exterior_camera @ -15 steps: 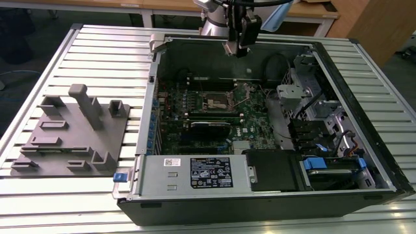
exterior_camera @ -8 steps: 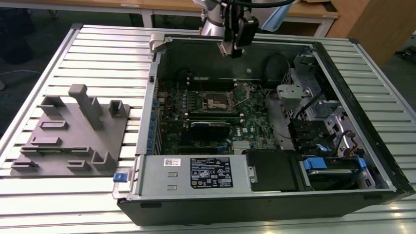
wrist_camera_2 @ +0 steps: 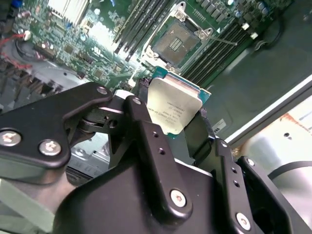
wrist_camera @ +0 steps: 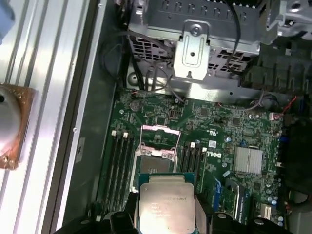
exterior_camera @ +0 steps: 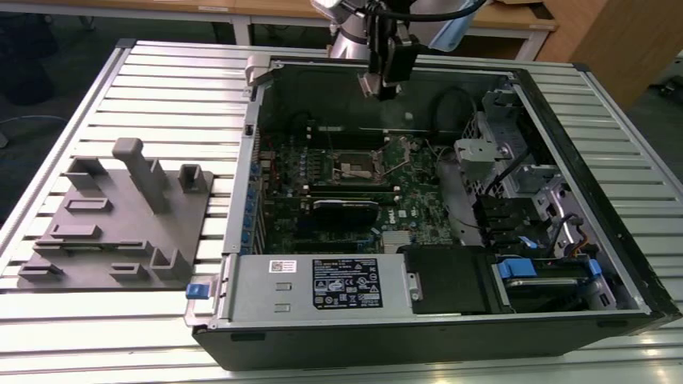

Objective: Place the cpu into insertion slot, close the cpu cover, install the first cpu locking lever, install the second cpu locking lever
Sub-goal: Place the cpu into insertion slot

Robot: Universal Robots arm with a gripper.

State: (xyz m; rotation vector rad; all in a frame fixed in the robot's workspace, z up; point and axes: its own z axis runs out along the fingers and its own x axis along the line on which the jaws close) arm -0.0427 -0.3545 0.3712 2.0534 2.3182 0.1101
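Observation:
My gripper (exterior_camera: 382,88) hangs over the back of the open computer case, above the green board. It is shut on the cpu (wrist_camera_2: 173,108), a flat square chip with a dull silver top, pinched edge to edge between the black fingers (wrist_camera_2: 146,134). In the first wrist view the cpu (wrist_camera: 166,204) sits in the gripper (wrist_camera: 166,217) just short of the insertion slot (wrist_camera: 155,164). The slot's dark centre lies bare (wrist_camera_2: 178,41). The cpu cover (wrist_camera: 160,136), a thin metal frame, stands swung open at the slot's far side. In the exterior view the insertion slot (exterior_camera: 357,166) is below and in front of the gripper.
Memory slots (wrist_camera: 119,161) flank the socket on both sides. A finned heat sink (wrist_camera: 248,160) and a black card (exterior_camera: 344,213) lie nearby. The drive cage (exterior_camera: 501,152) and cables crowd the case's right. A grey fixture plate (exterior_camera: 117,216) rests on the slatted table.

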